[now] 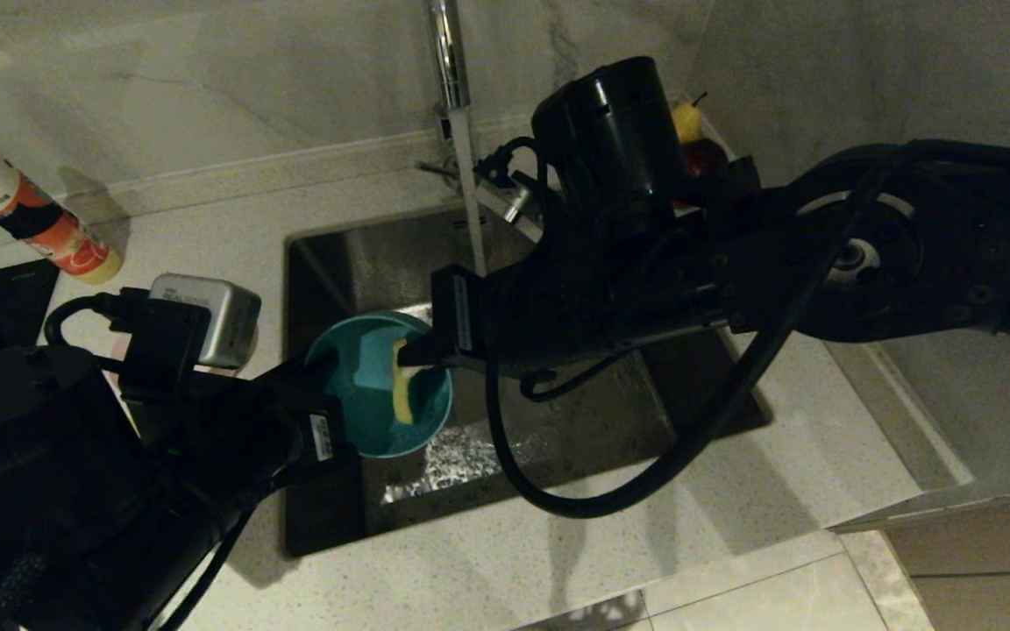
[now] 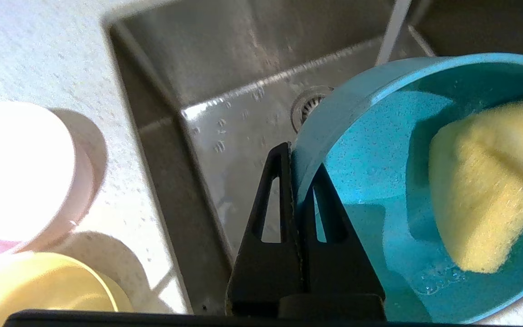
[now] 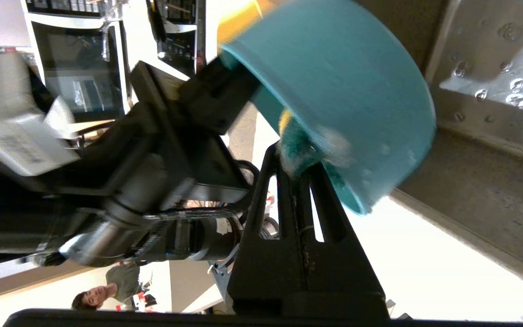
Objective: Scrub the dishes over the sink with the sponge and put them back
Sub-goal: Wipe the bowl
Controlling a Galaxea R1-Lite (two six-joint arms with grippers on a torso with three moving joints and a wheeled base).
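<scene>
The light blue bowl (image 1: pixel 380 386) was held tilted over the sink (image 1: pixel 365 254), its rim pinched between the left gripper's (image 2: pixel 298 172) closed fingers. Inside it, the sponge (image 1: pixel 402 390) was clamped at the right gripper's (image 3: pixel 295 161) fingertips, near the far wall.

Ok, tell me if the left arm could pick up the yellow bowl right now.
Probably not. The left gripper is shut on the rim of the blue bowl, held over the sink, so it isn't free. The yellow bowl sits nearby on the counter, unobstructed.
</scene>
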